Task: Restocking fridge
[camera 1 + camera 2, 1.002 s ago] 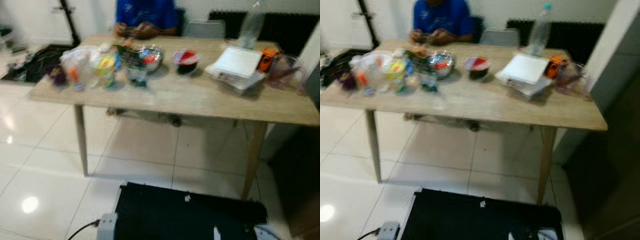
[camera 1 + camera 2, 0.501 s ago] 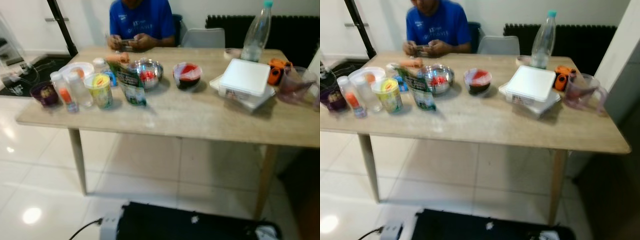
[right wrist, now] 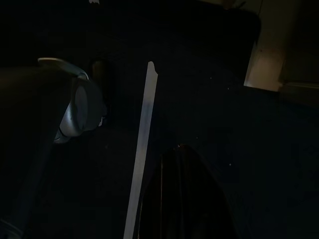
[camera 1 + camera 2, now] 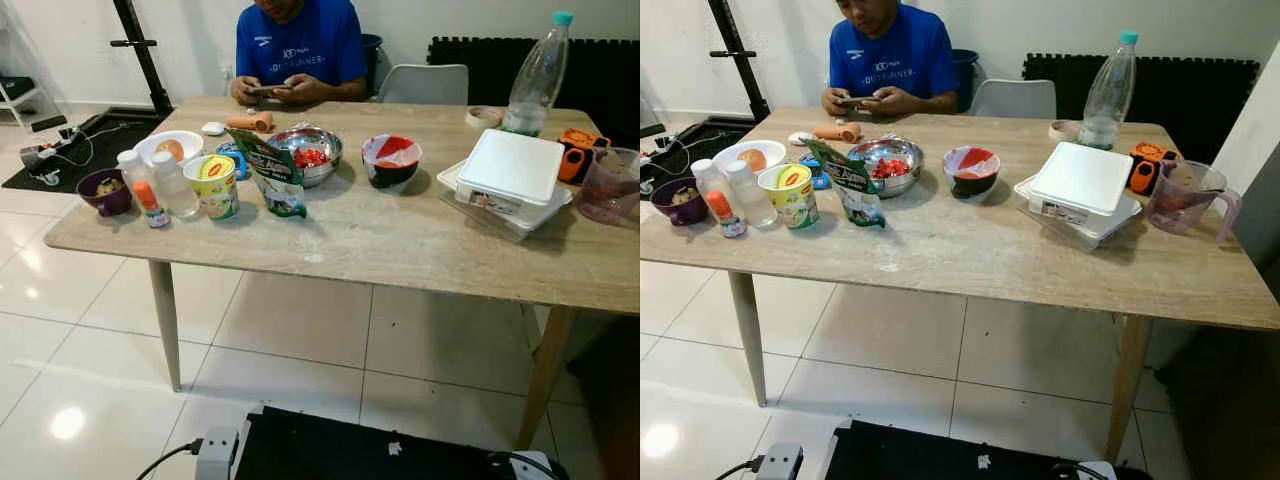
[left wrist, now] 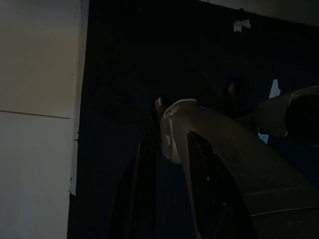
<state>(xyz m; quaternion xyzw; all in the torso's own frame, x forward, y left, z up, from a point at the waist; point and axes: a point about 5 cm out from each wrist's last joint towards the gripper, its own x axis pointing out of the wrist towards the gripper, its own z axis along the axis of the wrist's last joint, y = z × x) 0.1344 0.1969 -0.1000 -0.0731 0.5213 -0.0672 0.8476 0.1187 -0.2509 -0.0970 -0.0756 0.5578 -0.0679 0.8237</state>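
We stand facing the wooden table (image 4: 400, 250), both arms hanging idle in shade; we cannot tell how either jaw stands. The food waits grouped for pickup: the noodle cup (image 4: 214, 185) and green packet (image 4: 272, 173) at ten o'clock, the white lidded container (image 4: 512, 175) at two o'clock. A person (image 4: 297, 45) sits at twelve.

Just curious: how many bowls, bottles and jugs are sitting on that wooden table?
Bowls: 4
Bottles: 4
Jug: 1
Total: 9
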